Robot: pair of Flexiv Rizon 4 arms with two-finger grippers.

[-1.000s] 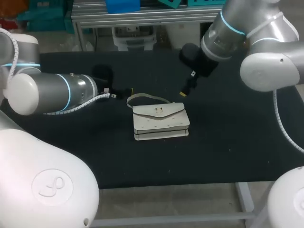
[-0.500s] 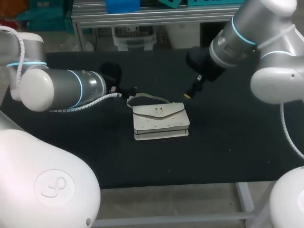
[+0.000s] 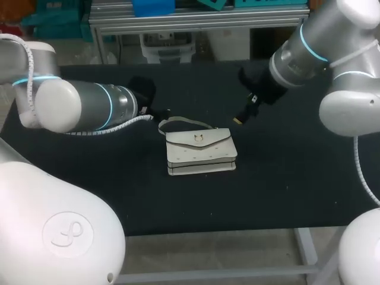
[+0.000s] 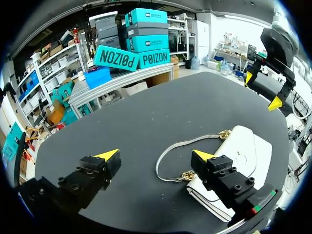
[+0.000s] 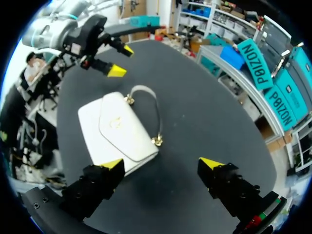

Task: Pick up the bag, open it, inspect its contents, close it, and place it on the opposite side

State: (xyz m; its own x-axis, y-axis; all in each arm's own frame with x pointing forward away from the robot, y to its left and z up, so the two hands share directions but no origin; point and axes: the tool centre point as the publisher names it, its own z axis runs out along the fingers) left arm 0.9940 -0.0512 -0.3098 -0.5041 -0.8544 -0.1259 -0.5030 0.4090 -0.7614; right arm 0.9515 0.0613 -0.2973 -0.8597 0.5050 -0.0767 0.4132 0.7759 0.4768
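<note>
The left fingers (image 4: 96, 170) are spread wide apart and grasp nothing. They are tipped in yellow and hang over the dark surface (image 3: 285, 178). Between them, below, lies the loop of a thin pale strap (image 4: 171, 151) with gold chain ends. The strap belongs to a small white bag (image 4: 241, 152), which rests flat on the surface just beside one finger, and partly behind it in that view. Behind the fingers, the left arm (image 3: 89, 107) reaches in level and low from its side, its wrist near the strap's end.

The right fingers (image 5: 225, 181) are also spread wide and hold nothing. They hang higher, over the surface on the far side of the bag from the left arm. One finger stands above the bag's near corner, the other above bare surface. The right arm (image 3: 303, 53) slopes down from its upper corner, with the wrist angled toward the bag.

The head view shows the bag near the middle of the surface. Its flap is shut, the gold clasp faces up, and the strap curves away along its far edge. From there the fingers' gaps are too small to judge. Each wrist view makes its own fingers' wide gap plain and also shows the other arm's yellow tips apart beyond the bag. The left fingers do not touch the strap.
</note>
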